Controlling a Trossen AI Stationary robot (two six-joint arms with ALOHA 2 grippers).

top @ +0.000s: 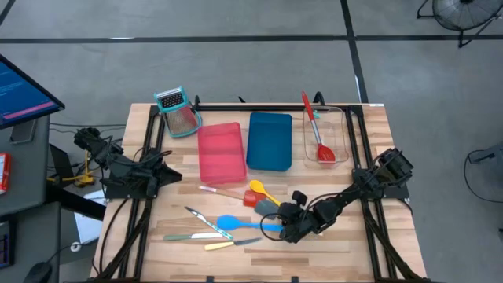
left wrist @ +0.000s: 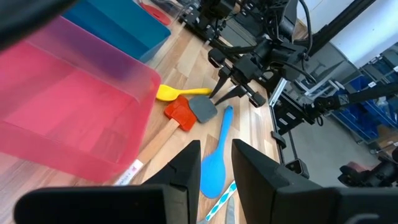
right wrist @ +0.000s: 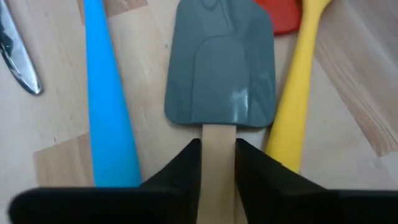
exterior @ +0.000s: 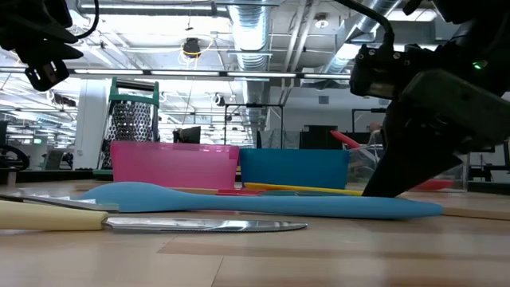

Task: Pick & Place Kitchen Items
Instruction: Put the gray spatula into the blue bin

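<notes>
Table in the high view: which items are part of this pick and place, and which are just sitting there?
Job items:
- grey spatula, wooden handle between the right gripper fingers
- blue spoon
- yellow spoon
- red spatula
- knives
- long red spoon in the clear tray

Just there:
- pink tray
- blue tray
- grater
- left gripper, idle

Both arms were dark, nearly black, made of chunky blocky joints. Black cables looped along them. The right gripper [right wrist: 217, 167] had two flat, pointed black fingers [right wrist: 180, 168]. The left gripper [left wrist: 214, 171] had matching dark, wedge-shaped fingers.
</notes>
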